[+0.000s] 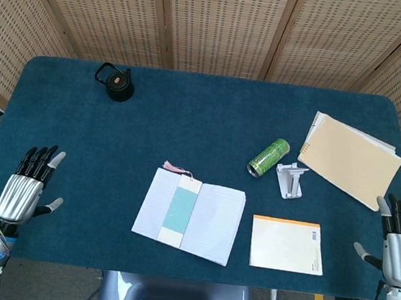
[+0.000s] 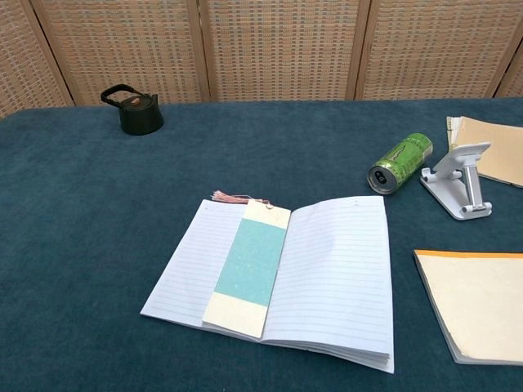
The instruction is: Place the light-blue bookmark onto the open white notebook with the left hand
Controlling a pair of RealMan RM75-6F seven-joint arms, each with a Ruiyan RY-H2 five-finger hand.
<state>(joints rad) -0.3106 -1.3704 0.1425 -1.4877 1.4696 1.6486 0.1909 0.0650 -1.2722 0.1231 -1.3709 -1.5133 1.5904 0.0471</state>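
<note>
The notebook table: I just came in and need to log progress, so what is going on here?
Nothing is being handled right now. The light-blue bookmark lies flat on the open white notebook, over its left page beside the fold, with its pink tassel trailing onto the table. The left hand is at the near left edge of the table and the right hand at the near right edge. Both hold nothing, fingers apart. The placing looks done.
</note>
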